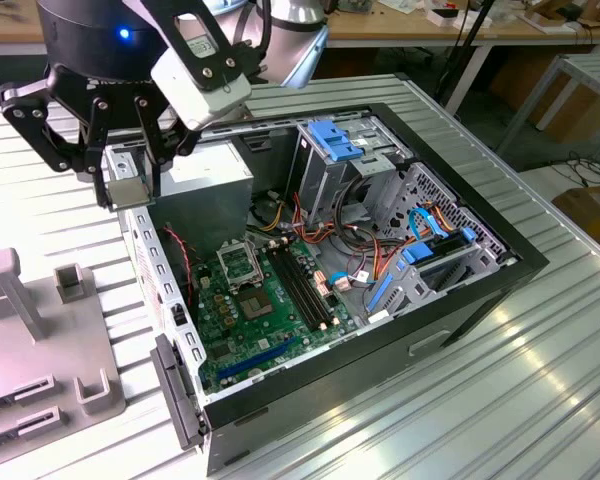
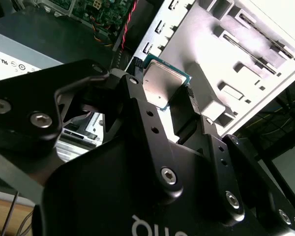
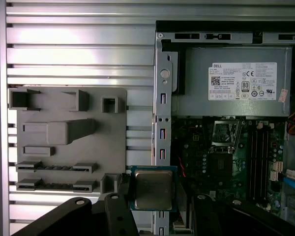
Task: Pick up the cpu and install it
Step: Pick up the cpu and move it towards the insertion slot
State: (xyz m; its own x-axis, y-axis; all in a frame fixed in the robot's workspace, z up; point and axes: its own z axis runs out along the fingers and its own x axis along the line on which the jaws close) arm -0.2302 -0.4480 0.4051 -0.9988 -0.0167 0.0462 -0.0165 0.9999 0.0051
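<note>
**Cpu in my hand, above the case wall, not yet at the socket**

The ribbed metal surface [image 1: 540, 400] lies far under my hand [image 1: 127, 185]. On it the open computer case [image 1: 520, 265] lies on its side. I hang over its side wall, so the case inside is under one side of my hand and the grey holder tray [image 3: 69, 142] under the other. The power supply [image 3: 236, 81] is in the case, lower than my hand and near it. The green motherboard [image 1: 270, 320] is deeper in the case and further off.

By my judgement the picking up is done and the carrying is the step in hand. The cpu is off the tray and in the air, and it touches nothing except my fingers. The black socket [image 3: 225, 132] with its metal frame is well apart from my hand, below it and on the case side. Whether its frame is lifted, I cannot tell.

I think the installing asks for a level chip, with its edges square to the socket and its corner the right way. It also asks for a free way past the case wall and a soft lowering, because a tilted chip could hurt the contacts.

My hand is pinching the cpu [image 3: 152, 189] by two opposite edges, one finger on each side. It is a small flat square with a dull silver metal top and rounded corners. A thin green border shows around the metal. The metal top is turned toward my wrist, and it looks flat between my fingers.
</note>
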